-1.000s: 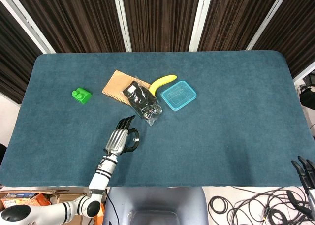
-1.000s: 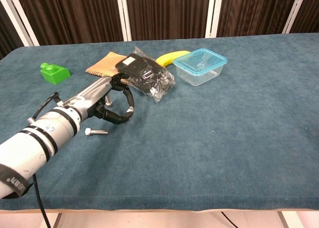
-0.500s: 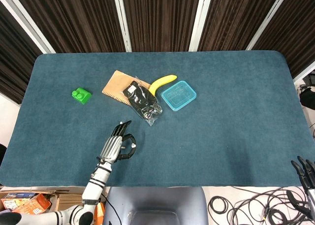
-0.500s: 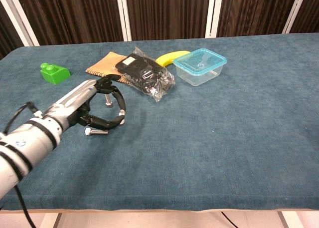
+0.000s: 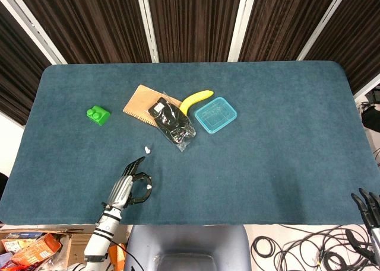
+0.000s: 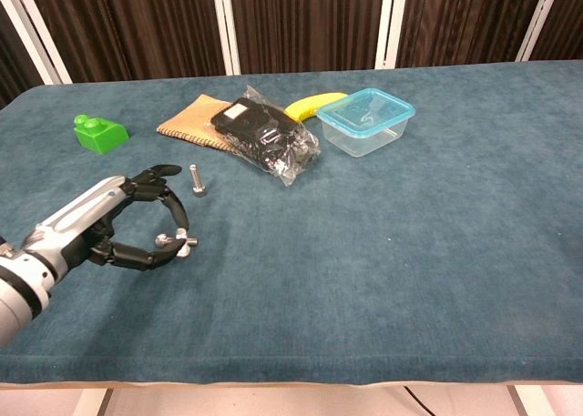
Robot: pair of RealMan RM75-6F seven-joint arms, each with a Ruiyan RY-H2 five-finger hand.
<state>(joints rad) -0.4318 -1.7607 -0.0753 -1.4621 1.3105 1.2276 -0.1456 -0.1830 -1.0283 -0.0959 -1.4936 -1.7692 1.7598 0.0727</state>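
My left hand (image 5: 127,185) (image 6: 137,220) hovers low over the near left part of the blue table (image 5: 279,152), fingers and thumb curved into a wide C with a small steel bolt pinched between their tips. Another small steel bolt (image 6: 178,243) (image 5: 146,190) lies flat on the cloth right at its fingertips. A third bolt (image 6: 195,181) (image 5: 147,149) stands on its head just beyond the hand. My right hand (image 5: 367,209) shows only as dark spread fingers below the table's near right corner, holding nothing.
Further back lie a green brick (image 5: 98,114) (image 6: 100,132), a brown corrugated card (image 5: 138,101), a black item in a clear bag (image 5: 172,121) (image 6: 269,136), a banana (image 5: 196,99) and a blue-rimmed clear box (image 5: 216,115) (image 6: 366,118).
My left hand has drawn back toward the near edge and to the left, away from the bagged item. The standing bolt it covered now shows. The lying bolt stays put.
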